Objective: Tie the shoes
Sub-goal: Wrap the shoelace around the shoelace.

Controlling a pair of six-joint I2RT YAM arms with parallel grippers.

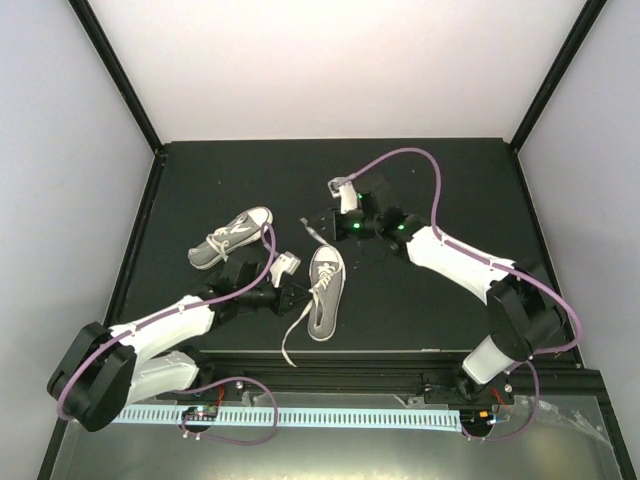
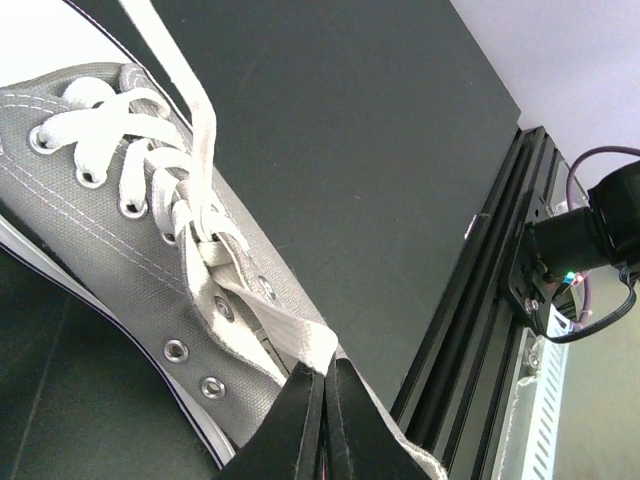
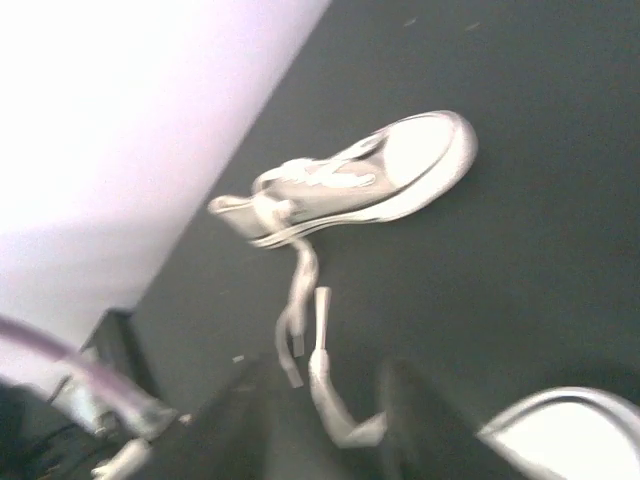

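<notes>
**Top view.** Two small grey canvas shoes lie on the matte black table (image 1: pixel 440 180). The far shoe (image 1: pixel 232 238) lies to the left. The near shoe (image 1: pixel 326 292) lies mid-table, toe pointing away from me. My left gripper (image 1: pixel 298 297) sits just beside the near shoe's left flank. My right gripper (image 1: pixel 322 220) hovers just beyond its toe. One white lace trails off the near shoe toward the table's front edge.

**Left wrist view.** The fingers are pressed together, pinching the flat white lace (image 2: pixel 290 335) where it leaves the lower rows of the near shoe. The lace is woven tape, soft and limp. I judge it will fold or twist rather than push, so it needs holding close to the end and keeping taut. The canvas is coarse, stitched in pale thread and ringed with metal eyelets (image 2: pixel 132 208).

**Right wrist view (blurred).** The two dark fingers (image 3: pixel 415 420) stand apart, with a loose lace (image 3: pixel 322 385) running between them. The gap is wider than the lace, so I read nothing as gripped. The far shoe lies beyond on its sole, and its rounded white rubber toe cap (image 3: pixel 430 150) looks smooth. I judge both shoes light enough to slide if a lace is pulled hard. No knot or bow shows on either shoe.
</notes>
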